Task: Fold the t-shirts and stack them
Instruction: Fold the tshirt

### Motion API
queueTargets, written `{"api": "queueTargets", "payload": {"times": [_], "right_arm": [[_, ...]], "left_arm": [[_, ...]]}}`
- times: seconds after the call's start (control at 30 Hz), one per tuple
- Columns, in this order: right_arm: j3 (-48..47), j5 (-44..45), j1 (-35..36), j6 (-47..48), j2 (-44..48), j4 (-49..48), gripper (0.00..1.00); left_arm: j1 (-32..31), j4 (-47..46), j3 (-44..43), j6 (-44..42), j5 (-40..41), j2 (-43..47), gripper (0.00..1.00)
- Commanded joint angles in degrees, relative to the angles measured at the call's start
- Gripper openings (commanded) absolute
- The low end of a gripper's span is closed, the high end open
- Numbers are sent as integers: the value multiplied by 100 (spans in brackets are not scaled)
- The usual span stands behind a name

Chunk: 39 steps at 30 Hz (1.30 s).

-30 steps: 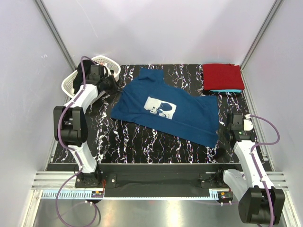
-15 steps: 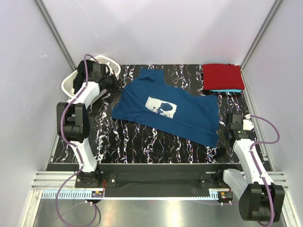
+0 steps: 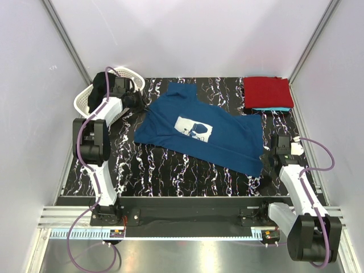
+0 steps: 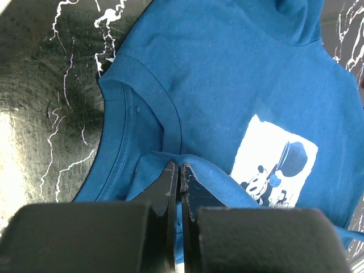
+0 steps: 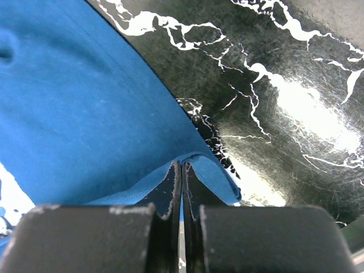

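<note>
The navy blue t-shirt [image 3: 230, 139] with a white chest print [image 3: 193, 129] lies spread face up across the black marbled table [image 3: 165, 168]. My left gripper [image 3: 139, 103] is shut on a pinch of cloth just beside the collar [image 4: 116, 114]; the left wrist view shows the fabric [image 4: 227, 74] tenting over the left gripper [image 4: 178, 166]. At the shirt's near right corner, my right gripper [image 3: 265, 158] is shut on the hem, with blue cloth [image 5: 74, 114] draped over the right gripper [image 5: 181, 165]. A folded red t-shirt [image 3: 267, 91] rests on a turquoise one [image 3: 273, 108] at the back right.
A white lattice basket [image 3: 85, 101] stands at the back left corner, right behind the left arm. White walls and metal posts close in the table on three sides. The stack of folded shirts sits against the right wall.
The left arm's elbow has swung back toward the basket while its gripper stays at the collar. The right gripper has edged slightly left with the hem. Both stay shut.
</note>
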<state>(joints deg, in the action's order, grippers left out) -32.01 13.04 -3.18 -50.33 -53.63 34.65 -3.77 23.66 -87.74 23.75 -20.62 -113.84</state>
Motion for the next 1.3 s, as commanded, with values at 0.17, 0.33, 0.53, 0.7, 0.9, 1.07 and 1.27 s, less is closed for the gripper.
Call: {"api": "queueTargets", "payload": {"times": [0.17, 0.33, 0.53, 0.7, 0.9, 1.07, 1.27], "right_arm": [[-130, 366, -42, 172, -280, -205, 0], [-428, 287, -42, 383, -323, -126, 6], [-868, 235, -42, 629, -579, 252, 38], [-1079, -634, -42, 621, -324, 174, 33], [-790, -2076, 1, 42, -674, -485, 16], [-684, -2341, 239, -39, -1728, -1197, 12], [-877, -2499, 257, 478, -2923, -1059, 15]], "left_arm": [[-141, -107, -743, -169, -65, -261, 7], [-238, 111, -1165, -116, -3, -480, 11], [-238, 710, -1026, -283, 716, -420, 47], [-247, 947, -816, -441, 990, 186, 50], [-343, 860, 474, -555, 964, 1372, 48], [-361, 438, 1647, -353, 840, 2146, 47], [-361, 411, 2103, -222, 1138, 2542, 47]]}}
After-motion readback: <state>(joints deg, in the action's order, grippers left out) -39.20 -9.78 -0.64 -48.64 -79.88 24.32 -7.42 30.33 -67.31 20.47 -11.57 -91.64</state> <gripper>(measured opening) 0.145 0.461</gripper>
